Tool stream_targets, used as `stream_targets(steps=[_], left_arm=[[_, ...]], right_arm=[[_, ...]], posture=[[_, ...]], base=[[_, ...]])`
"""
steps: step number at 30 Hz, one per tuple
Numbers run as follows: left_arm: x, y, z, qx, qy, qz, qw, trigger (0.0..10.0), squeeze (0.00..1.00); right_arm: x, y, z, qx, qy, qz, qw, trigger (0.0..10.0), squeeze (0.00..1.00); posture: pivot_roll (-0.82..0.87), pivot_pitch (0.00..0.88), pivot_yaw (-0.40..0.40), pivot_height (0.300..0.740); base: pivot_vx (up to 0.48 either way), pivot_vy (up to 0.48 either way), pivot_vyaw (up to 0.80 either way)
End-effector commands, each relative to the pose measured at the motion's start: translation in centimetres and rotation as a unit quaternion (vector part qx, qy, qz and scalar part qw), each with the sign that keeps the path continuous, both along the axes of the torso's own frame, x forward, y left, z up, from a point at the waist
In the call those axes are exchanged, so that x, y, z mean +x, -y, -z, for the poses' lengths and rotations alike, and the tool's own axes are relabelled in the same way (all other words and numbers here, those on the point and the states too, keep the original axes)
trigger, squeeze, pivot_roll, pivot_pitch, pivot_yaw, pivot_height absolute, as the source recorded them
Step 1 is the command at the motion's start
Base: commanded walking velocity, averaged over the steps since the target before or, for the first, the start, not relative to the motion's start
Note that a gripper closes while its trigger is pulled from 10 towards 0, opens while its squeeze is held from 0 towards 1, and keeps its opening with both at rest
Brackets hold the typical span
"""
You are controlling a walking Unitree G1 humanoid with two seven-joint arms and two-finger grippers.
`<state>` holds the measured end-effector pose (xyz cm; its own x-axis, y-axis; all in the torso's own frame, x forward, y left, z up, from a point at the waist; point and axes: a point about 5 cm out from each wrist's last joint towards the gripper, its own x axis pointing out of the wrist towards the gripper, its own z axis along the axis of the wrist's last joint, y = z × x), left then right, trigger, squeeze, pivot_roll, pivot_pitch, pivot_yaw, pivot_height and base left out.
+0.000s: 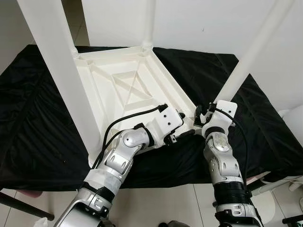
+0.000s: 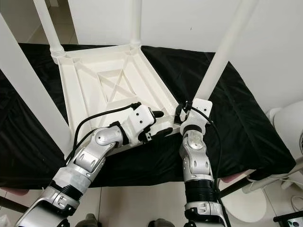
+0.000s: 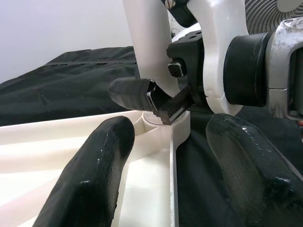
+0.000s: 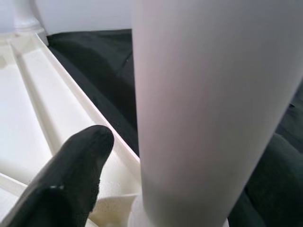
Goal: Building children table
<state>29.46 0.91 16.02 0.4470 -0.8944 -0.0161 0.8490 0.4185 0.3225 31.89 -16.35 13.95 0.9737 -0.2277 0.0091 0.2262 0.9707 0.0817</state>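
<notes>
Upturned white plastic children's tabletop (image 1: pixel 128 90) lies underside up on black cloth-covered counter (image 1: pixel 38 127), four white tubular legs standing in corners. Right claw (image 3: pixel 158 101) is open around near-right white leg (image 1: pixel 244 61) just above its socket. Left claw (image 1: pixel 182 137) hovers spread wide and empty beside the same corner rim. Judged step: seating this leg. Best to press straight down the leg's axis while the left claw braces the rim so the tabletop doesn't slide on the cloth. That corner sits near the counter's front edge; open cloth lies to the right, while the near-left leg (image 1: pixel 61 66) crowds the left arm.
</notes>
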Motion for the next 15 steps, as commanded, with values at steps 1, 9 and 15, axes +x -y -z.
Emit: stream_targets(steps=[1, 9, 15], left_arm=[[-0.1, 0.1, -0.4, -0.006, 0.003, -0.002, 1.0, 10.0, 0.0], [0.0, 0.0, -0.4, -0.007, 0.003, -0.007, 1.0, 10.0, 0.0], [0.1, -0.1, -0.5, -0.008, 0.003, -0.011, 1.0, 10.0, 0.0]], right_arm=[[-0.1, 0.0, 0.0, 0.005, 0.003, -0.001, 1.0, 10.0, 1.0], [-1.2, 1.8, -0.2, -0.013, 0.022, -0.058, 0.998, 10.0, 1.0], [-2.9, 3.7, 0.5, -0.078, 0.009, -0.191, 0.978, 10.0, 0.0]], posture=[[0.04, 0.0, -0.045, 0.74], [0.05, 0.0, -0.054, 0.74], [0.05, 0.0, -0.053, 0.74]], base=[[0.0, 0.0, 0.0], [0.0, 0.0, 0.0], [0.0, 0.0, 0.0]])
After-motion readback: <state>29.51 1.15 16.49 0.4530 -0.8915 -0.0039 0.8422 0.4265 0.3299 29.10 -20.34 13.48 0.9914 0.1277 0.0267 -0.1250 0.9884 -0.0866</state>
